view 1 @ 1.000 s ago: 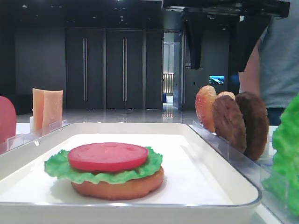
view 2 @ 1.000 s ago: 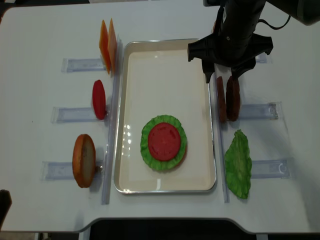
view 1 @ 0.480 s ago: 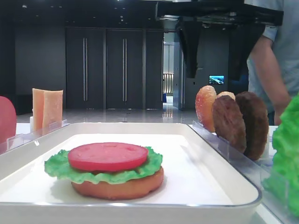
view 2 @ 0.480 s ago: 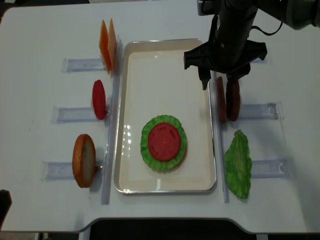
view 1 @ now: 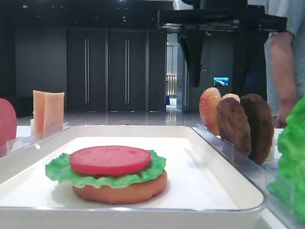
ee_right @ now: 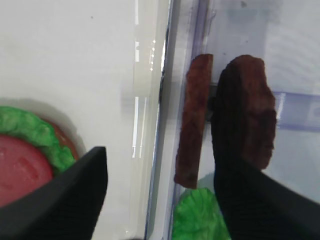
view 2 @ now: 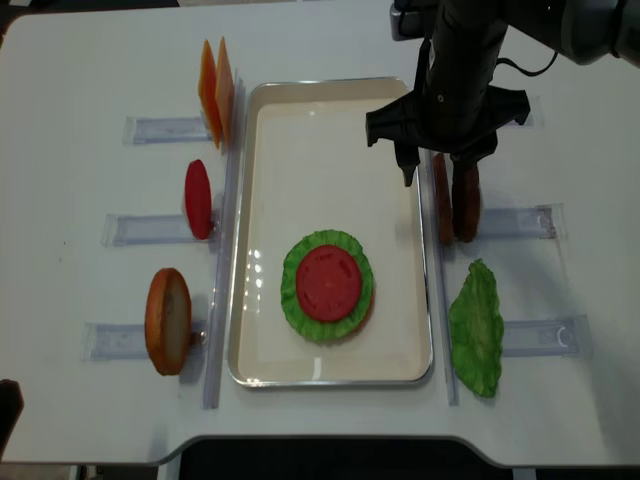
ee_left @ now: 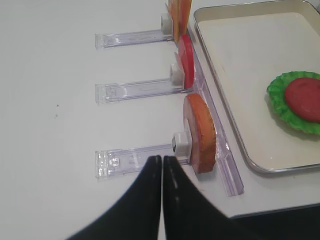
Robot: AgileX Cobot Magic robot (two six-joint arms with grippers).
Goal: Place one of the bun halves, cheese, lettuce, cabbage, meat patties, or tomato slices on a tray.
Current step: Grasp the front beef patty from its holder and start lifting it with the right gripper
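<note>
My right gripper (view 2: 437,172) hangs open over the two meat patties (view 2: 441,200) (ee_right: 194,125) standing on edge in the right rack. The thinner-looking patty lies between its fingers (ee_right: 70,195), untouched. The white tray (view 2: 320,140) carries a bun half (view 1: 119,193) topped with lettuce (view 2: 290,292) and a tomato slice (view 2: 328,282). My left gripper (ee_left: 161,159) is shut and empty beside the upright bun half (ee_left: 200,132) on the left. Cheese (view 2: 215,90), another tomato slice (view 2: 198,198) and a loose lettuce leaf (view 2: 476,328) stand in racks. Cabbage is out of view.
Clear plastic racks (view 2: 160,129) line both long sides of the tray. Another bun (view 1: 209,109) stands behind the patties. A person (view 1: 286,57) stands at the far right of the table.
My right gripper, still open, has shifted slightly left and toward the front, coming down over the patties. The left gripper and the food have not moved.
</note>
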